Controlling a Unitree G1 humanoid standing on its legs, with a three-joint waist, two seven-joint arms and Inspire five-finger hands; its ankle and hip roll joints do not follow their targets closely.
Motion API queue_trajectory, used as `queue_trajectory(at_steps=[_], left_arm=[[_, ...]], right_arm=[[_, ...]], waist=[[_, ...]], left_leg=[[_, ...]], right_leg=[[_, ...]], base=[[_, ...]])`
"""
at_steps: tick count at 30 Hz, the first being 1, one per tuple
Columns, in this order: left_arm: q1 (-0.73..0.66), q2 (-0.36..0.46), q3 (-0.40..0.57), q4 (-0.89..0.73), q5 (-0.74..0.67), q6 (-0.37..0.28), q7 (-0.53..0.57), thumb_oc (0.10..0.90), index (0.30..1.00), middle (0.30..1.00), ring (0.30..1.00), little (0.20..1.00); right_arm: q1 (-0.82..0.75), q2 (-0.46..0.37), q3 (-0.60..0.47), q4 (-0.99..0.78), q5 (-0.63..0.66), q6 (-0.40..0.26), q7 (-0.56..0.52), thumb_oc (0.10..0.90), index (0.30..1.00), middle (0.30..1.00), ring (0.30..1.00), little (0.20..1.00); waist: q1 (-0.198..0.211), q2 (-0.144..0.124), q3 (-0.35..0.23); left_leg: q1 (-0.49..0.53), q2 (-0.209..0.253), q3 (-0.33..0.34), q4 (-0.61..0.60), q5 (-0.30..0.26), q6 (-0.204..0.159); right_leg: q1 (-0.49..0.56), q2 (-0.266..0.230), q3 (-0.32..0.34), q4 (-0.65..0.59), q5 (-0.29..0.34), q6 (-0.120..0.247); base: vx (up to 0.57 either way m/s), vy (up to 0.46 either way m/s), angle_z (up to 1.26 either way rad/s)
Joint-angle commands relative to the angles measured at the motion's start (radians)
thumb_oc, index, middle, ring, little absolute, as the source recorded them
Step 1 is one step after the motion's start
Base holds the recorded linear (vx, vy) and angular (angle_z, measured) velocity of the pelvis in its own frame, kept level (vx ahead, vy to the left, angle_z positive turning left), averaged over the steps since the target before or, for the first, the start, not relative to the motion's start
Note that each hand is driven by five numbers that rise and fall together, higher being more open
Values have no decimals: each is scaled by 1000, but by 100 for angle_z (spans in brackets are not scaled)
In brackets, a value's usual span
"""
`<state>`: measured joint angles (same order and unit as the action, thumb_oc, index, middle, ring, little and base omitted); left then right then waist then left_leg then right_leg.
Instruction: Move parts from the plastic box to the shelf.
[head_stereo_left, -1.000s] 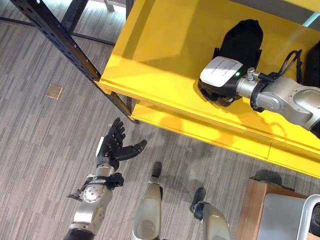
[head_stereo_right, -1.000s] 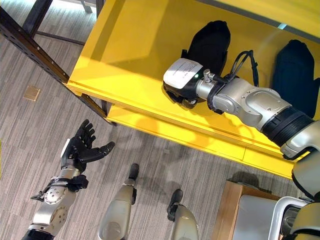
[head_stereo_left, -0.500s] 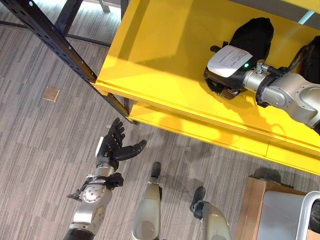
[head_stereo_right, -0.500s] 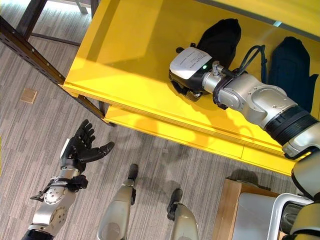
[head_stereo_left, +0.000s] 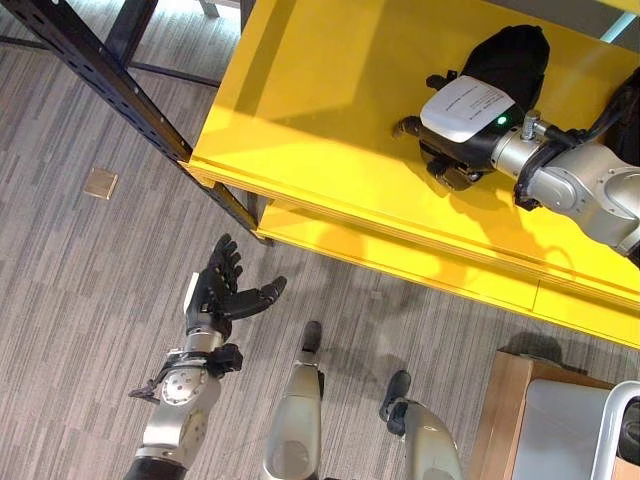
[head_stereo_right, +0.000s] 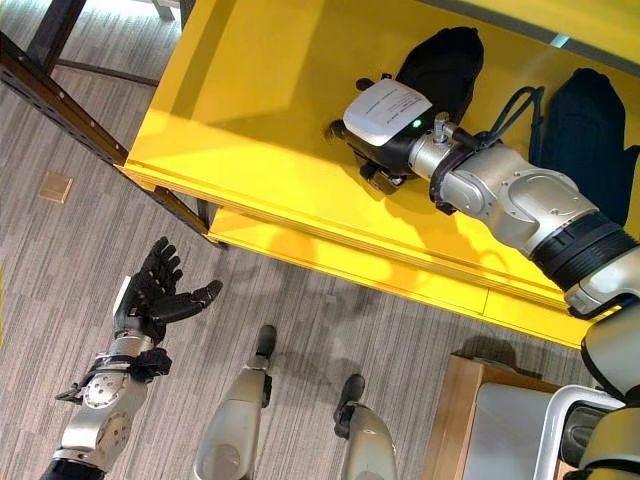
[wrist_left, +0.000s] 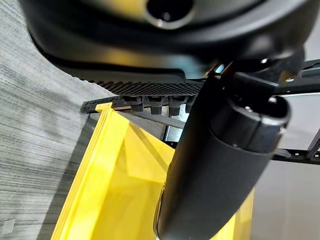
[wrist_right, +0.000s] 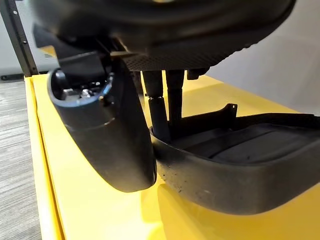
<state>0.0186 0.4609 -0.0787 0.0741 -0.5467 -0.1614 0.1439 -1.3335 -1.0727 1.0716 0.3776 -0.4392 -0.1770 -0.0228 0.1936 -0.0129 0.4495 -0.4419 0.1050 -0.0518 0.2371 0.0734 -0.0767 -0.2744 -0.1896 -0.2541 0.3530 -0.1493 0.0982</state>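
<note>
On the yellow shelf (head_stereo_left: 330, 110), right hand (head_stereo_right: 385, 125) loose-fingered beside black part (head_stereo_right: 440, 65); second part (head_stereo_right: 590, 130) further right — left hand (head_stereo_left: 222, 290) open, idle.

A yellow shelf (head_stereo_left: 320, 110) stands on a black frame (head_stereo_left: 110, 80) over grey striped carpet (head_stereo_left: 80, 300). Two black parts lie on the upper deck: one (head_stereo_right: 440, 65) toward the back, near the middle, and another (head_stereo_right: 585, 135) to its right, apart from it. A lower yellow deck (head_stereo_left: 400, 265) juts out beneath. A small tan square (head_stereo_left: 101, 183) lies on the carpet left of the frame.
</note>
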Motion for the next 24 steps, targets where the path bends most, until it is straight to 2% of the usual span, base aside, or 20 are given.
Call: queue_trajectory(at_steps=[1,24], left_arm=[[13,79,31,-119,-13,-121,2,900,1000,1000,1000,1000],[17,84,40,-129,-3,-123,9,900,1000,1000,1000,1000]], right_arm=[[-86,-10,-131,-42,33,22,-88,900,1000,1000,1000,1000],[-69,-18,-153,-89,11,17,-108,900,1000,1000,1000,1000]], waist=[[3,-21,-62],[6,-27,-61]], left_leg=[[-81,108,-31,104,-26,-68],[-87,103,-33,109,-28,-65]], right_leg=[[87,-69,23,-53,17,40],[90,-67,21,-56,19,42]], base=[[0,0,0],[0,0,0]])
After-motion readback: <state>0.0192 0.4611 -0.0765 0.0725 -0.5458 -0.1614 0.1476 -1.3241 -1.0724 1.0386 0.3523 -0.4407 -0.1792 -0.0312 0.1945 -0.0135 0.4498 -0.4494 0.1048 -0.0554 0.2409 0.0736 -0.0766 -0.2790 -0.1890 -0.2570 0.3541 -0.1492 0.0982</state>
